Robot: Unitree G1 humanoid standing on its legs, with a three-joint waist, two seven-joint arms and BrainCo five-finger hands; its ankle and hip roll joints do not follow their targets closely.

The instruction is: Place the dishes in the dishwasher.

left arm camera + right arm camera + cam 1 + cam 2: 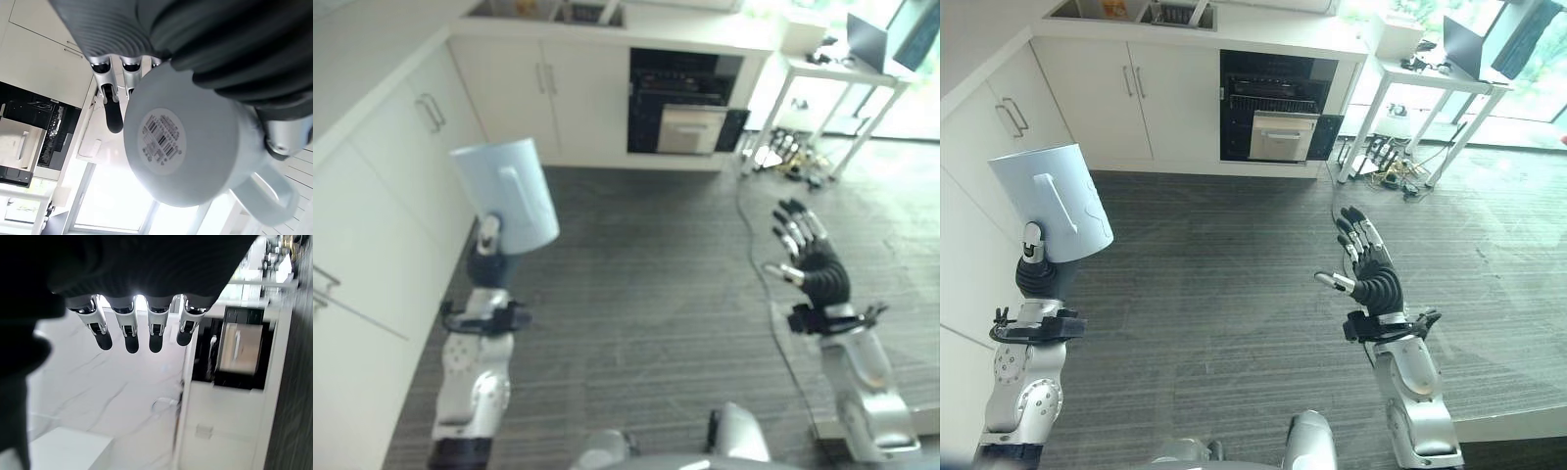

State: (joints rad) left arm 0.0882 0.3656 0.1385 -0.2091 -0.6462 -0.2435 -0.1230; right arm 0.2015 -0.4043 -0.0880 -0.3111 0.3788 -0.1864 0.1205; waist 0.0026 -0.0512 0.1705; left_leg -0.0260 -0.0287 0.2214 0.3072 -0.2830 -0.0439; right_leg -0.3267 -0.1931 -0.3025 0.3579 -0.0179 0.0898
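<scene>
Left hand (1033, 264) grips a smooth, cylindrical pale-blue mug (1053, 201), base down.

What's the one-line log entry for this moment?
left hand: shut on pale blue mug, raised, base down | right hand: open, empty, fingers straight | dishwasher: open, across floor

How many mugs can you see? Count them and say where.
1: a pale blue mug, held base-down in the left hand. More dishes may be hidden in the sink.

left hand (1038, 269) raised, fingers curled, right hand (1371, 279) raised, fingers straight
</scene>
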